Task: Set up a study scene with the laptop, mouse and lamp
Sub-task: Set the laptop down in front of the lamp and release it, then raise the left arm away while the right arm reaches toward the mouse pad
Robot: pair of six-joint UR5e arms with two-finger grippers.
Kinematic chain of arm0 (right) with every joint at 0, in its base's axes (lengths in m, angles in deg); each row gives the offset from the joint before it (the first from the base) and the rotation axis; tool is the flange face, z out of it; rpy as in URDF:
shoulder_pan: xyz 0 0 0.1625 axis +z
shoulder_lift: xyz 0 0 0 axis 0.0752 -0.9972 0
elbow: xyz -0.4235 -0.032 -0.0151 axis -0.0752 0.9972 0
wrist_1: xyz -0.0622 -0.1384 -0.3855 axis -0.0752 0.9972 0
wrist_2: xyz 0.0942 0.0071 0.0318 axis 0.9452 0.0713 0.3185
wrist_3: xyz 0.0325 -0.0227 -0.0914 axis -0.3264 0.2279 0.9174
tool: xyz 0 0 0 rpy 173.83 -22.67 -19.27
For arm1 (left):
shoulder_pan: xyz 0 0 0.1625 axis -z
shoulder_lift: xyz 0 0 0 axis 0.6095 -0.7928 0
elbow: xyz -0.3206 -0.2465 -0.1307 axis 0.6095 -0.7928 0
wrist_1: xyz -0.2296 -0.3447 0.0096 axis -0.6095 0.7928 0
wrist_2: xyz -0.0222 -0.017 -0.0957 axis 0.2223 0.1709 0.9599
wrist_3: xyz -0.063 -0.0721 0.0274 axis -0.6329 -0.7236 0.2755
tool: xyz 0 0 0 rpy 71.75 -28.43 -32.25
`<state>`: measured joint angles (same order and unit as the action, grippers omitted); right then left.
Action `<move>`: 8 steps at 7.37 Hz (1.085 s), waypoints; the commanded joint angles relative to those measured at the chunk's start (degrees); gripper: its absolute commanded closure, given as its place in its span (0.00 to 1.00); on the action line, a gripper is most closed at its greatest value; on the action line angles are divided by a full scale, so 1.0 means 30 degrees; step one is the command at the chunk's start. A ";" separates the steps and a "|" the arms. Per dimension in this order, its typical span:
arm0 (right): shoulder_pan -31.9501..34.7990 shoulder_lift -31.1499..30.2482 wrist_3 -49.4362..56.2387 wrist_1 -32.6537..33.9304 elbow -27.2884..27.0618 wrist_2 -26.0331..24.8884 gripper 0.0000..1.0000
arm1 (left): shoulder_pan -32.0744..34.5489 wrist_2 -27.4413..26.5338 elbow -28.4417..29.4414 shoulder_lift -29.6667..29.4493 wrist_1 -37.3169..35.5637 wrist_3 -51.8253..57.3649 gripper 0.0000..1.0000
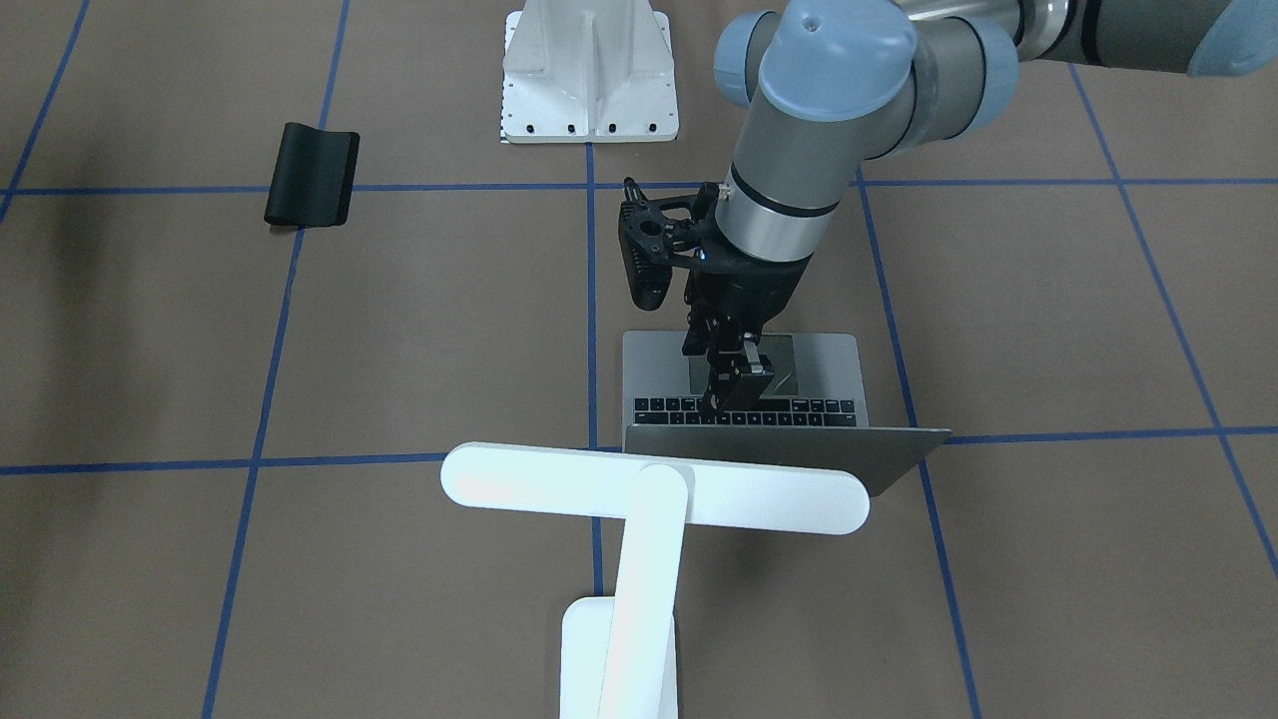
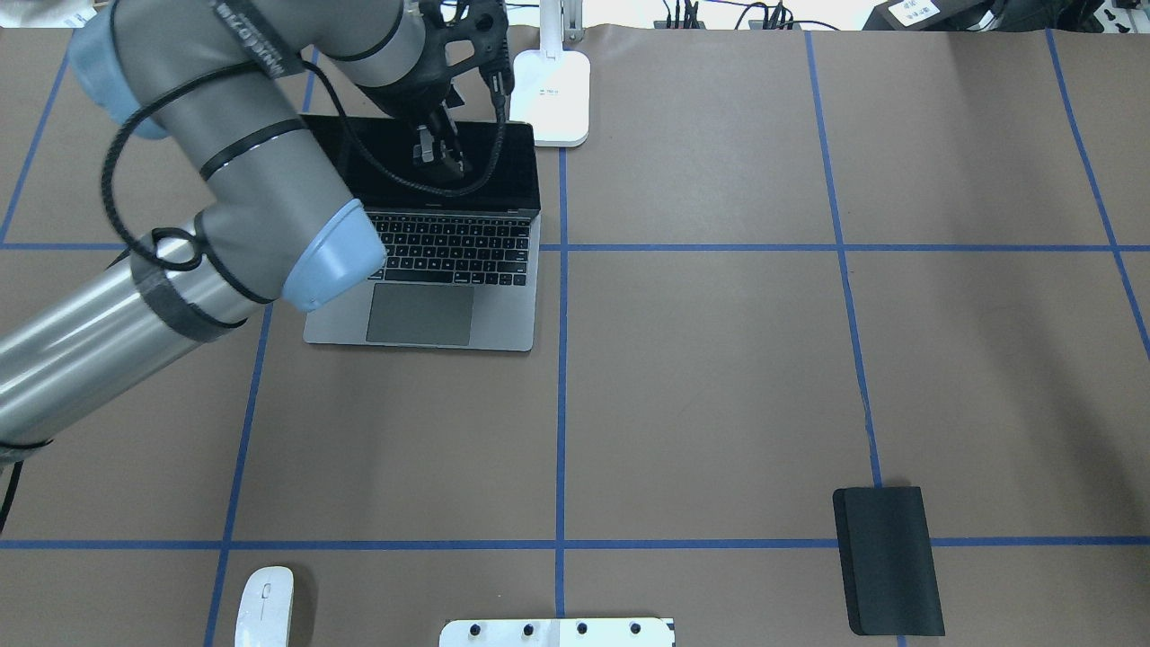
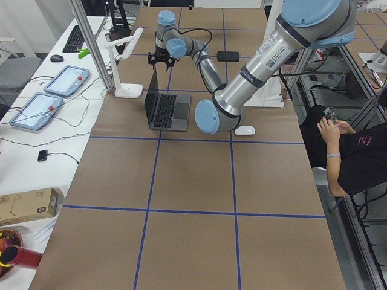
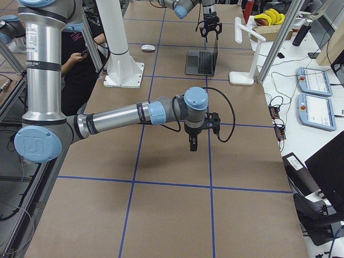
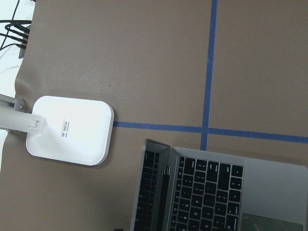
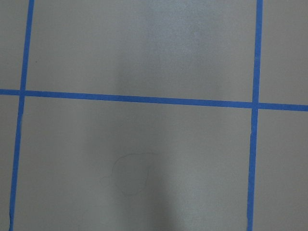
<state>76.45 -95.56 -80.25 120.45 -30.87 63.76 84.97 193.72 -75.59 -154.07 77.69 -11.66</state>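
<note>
Laptop (image 2: pixel 422 314) sits open on the tabletop (image 2: pixel 719 359), left gripper (image 1: pixel 736 387) over its keyboard with the fingers (image 1: pixel 758 369) just screen-side of the lid's top edge; can't tell how wide they are. Right gripper (image 4: pixel 192 145) is well away from the laptop, spread unclear too.

Only illegible print on the lamp (image 5: pixel 82 139)

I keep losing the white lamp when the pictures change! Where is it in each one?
Front-facing: the lamp is at the bottom middle, its light bar in front of the laptop lid.
Overhead: top middle, mostly its base, right of the laptop screen.
Left side: upper left.
Right side: upper right.
Left wrist: its base at the left.
Right wrist: not in it.
Shared landmark: the open laptop next to it.
</note>
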 commanded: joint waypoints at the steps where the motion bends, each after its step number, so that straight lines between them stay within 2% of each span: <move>1: -0.0870 -0.0989 0.0005 0.0088 -0.0116 0.3015 0.02 | 0.0016 0.0079 -0.2718 0.2919 -0.0068 -0.1305 0.16; 2: -0.1717 -0.1779 -0.0111 0.0058 -0.0987 0.3408 0.07 | 0.0103 0.0080 -0.3398 0.3660 -0.0648 -0.2210 0.08; 3: -0.2914 -0.2193 -0.1417 0.0029 -0.2301 0.3382 0.08 | 0.0191 0.0080 -0.4826 0.4363 -0.2510 -0.3989 0.01; 4: -0.5276 -0.1878 -0.5404 -0.0175 -0.3909 0.2396 0.08 | 0.0250 0.0080 -0.6320 0.5124 -0.4472 -0.6037 0.01; 5: -0.7562 -0.1295 -0.9098 -0.2004 -0.4187 0.0414 0.08 | 0.0424 0.0109 -0.7321 0.6205 -0.5101 -0.8117 0.00; 6: -0.9325 -0.1347 -1.2354 -0.5300 -0.3754 -0.0447 0.08 | 0.0861 0.0631 -0.7969 0.7666 -0.5049 -1.0052 0.00; 7: -1.0967 -0.1493 -1.5142 -0.8001 -0.3489 -0.1152 0.08 | 0.1939 0.1274 -0.8033 0.8609 -0.4990 -1.0361 0.00; 8: -1.2868 -0.1494 -1.7201 -0.9681 -0.3254 -0.3044 0.08 | 0.3052 0.2238 -0.7976 0.9488 -0.4990 -1.0538 0.00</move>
<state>44.93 -99.96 -122.47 99.43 -41.49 60.33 90.35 197.40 -99.14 -129.25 62.82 -41.50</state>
